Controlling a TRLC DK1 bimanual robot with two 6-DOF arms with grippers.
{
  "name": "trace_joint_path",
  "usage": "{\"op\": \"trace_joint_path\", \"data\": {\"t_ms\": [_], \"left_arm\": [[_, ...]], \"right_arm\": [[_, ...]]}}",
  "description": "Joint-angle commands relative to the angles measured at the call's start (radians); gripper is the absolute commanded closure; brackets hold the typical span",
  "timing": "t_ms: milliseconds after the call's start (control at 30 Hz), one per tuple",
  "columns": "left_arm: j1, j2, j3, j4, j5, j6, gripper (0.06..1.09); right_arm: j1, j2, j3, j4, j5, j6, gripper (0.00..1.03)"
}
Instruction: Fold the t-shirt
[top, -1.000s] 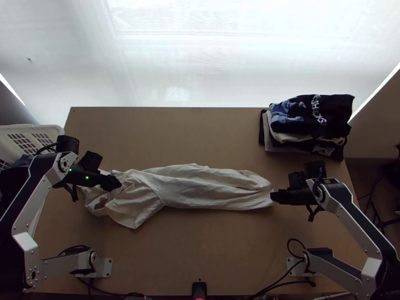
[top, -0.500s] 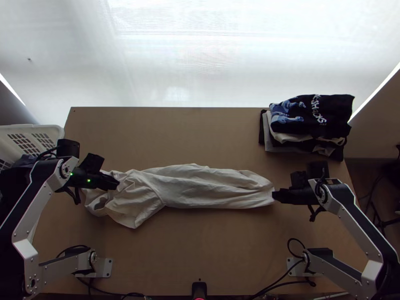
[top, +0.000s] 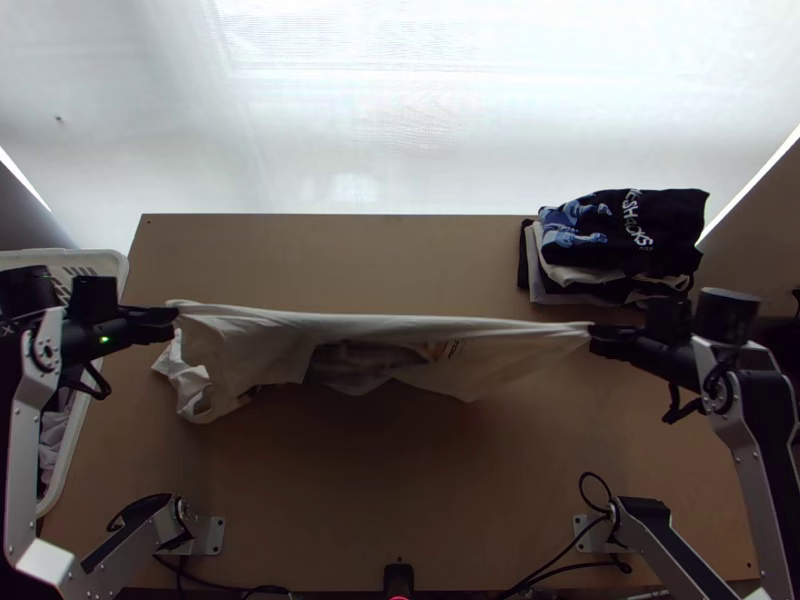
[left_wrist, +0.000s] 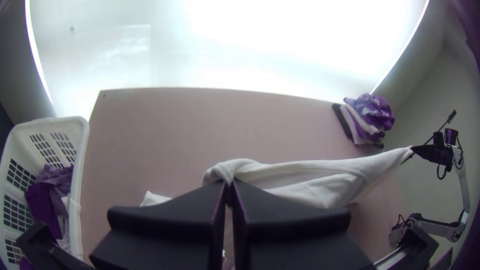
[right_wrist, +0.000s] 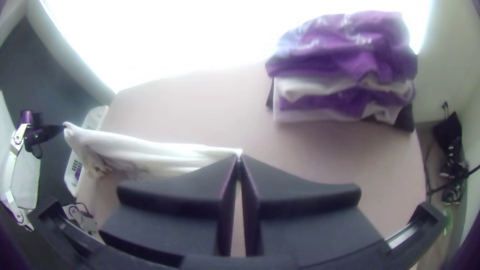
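The t-shirt hangs taut, left to right, between left fingers and right fingers, both clamped on it.

I see a stack of folded clothes at the far right corner of the light wooden table. On top of it lies a black garment with a blue and white print; the layers beneath look white, grey and black. By the table's left end I have a white plastic laundry basket with slotted walls, dark and pale clothes crumpled inside. Beyond the table's far edge I face a bright white backdrop.
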Motion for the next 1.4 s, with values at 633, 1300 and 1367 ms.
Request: {"op": "trace_joint_path", "data": {"t_ms": [633,1300,1367], "left_arm": [[0.108,-0.254,0.417,0.153,0.017,-0.318,1.05],[-0.155,-0.076,1.035,-0.110,0.081,-0.372,1.05],[-0.152,-0.038,1.032,-0.090,0.081,-0.367,1.05]], "right_arm": [[-0.018,-0.131,0.660,0.187,0.184,0.073,1.00],[-0.090,0.082,1.339,0.027,0.190,0.104,1.00],[-0.095,0.102,1.313,0.035,0.190,0.107,1.00]]}}
